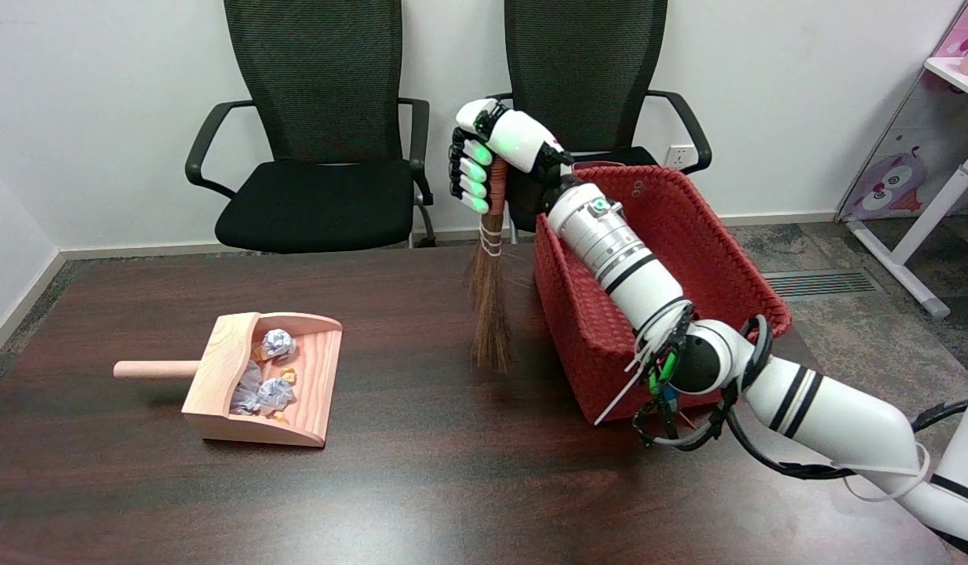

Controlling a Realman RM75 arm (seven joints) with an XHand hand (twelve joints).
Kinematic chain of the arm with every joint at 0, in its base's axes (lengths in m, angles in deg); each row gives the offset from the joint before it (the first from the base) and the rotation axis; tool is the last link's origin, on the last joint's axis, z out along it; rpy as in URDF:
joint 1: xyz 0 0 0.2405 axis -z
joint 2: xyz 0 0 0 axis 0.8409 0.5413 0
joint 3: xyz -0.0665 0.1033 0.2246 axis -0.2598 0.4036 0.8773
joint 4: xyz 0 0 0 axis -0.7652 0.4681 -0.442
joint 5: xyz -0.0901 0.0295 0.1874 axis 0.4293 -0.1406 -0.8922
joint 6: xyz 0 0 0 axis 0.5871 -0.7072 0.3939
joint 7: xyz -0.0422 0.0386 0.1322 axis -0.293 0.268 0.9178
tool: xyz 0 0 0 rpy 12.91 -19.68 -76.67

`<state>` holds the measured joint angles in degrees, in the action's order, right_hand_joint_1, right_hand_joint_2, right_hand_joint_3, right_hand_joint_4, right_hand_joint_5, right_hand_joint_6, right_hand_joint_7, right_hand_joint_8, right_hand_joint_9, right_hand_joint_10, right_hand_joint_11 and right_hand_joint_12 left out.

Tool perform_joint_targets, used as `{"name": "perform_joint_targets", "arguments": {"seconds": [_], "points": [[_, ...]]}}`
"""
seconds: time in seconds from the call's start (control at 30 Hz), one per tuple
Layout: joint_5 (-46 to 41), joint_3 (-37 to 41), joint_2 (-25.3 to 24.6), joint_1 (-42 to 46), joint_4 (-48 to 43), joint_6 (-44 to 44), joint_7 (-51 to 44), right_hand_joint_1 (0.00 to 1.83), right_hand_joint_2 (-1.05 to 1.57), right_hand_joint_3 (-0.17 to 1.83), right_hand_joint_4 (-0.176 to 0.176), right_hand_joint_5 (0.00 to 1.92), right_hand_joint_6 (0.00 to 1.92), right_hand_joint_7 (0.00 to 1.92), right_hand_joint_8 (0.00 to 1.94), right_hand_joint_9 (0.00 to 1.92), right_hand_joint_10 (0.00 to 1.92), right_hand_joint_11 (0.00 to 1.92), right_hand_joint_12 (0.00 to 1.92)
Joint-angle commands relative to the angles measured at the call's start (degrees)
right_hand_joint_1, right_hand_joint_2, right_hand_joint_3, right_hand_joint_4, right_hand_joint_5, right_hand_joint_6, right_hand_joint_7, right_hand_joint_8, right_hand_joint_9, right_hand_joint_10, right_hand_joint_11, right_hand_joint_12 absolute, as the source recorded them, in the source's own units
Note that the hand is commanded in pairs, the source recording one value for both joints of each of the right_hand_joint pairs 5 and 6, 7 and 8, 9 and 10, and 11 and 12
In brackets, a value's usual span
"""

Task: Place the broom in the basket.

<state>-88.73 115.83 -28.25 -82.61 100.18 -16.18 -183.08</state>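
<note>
Right hand (492, 157) fingers wrapped tight round the broom (490, 314) handle — bristles dangling clear of the table (421, 471), just beside the basket (735, 259).

This looks like an office or meeting room: a dark brown wooden table (217, 486), two black mesh-backed swivel chairs (319, 118) against a plain white wall (84, 102) on the far side, and grey patterned carpet (845, 259) at the right.
</note>
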Motion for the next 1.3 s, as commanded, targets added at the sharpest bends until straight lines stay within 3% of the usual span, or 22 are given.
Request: {"name": "perform_joint_targets", "arguments": {"seconds": [0.03, 0.6, 0.83, 1.03, 1.2, 1.3], "points": [[-0.1, 0.9, 1.8, 1.0, 0.1, -0.3, 0.8, 0.64, 1.17, 1.45, 0.013, 1.92, 1.92, 1.92, 1.92, 1.92, 1.92, 1.92, 1.92], [0.4, 0.7, 2.3, 0.9, 0.6, -2.0, 2.3, 0.65, 1.16, 1.46, 0.012, 1.92, 1.92, 1.92, 1.92, 1.92, 1.92, 1.92, 1.92], [0.6, 8.7, 4.0, -2.8, 16.8, 8.7, 3.0, 0.61, 1.23, 1.48, 0.015, 1.92, 1.92, 1.92, 1.92, 1.92, 1.92, 1.92, 1.92], [-13.1, 14.3, 11.1, -13.5, 21.7, 21.5, 4.5, 0.62, 1.25, 1.45, 0.017, 1.92, 1.92, 1.92, 1.92, 1.92, 1.92, 1.92, 1.92], [-26.0, 7.5, 22.5, -26.5, 22.0, 21.8, 8.1, 0.62, 1.28, 1.43, 0.018, 1.92, 1.92, 1.92, 1.92, 1.92, 1.92, 1.92, 1.92], [-29.4, 4.5, 27.7, -31.9, 21.8, 21.7, 11.5, 0.63, 1.29, 1.42, 0.018, 1.92, 1.92, 1.92, 1.92, 1.92, 1.92, 1.92, 1.92]]}}
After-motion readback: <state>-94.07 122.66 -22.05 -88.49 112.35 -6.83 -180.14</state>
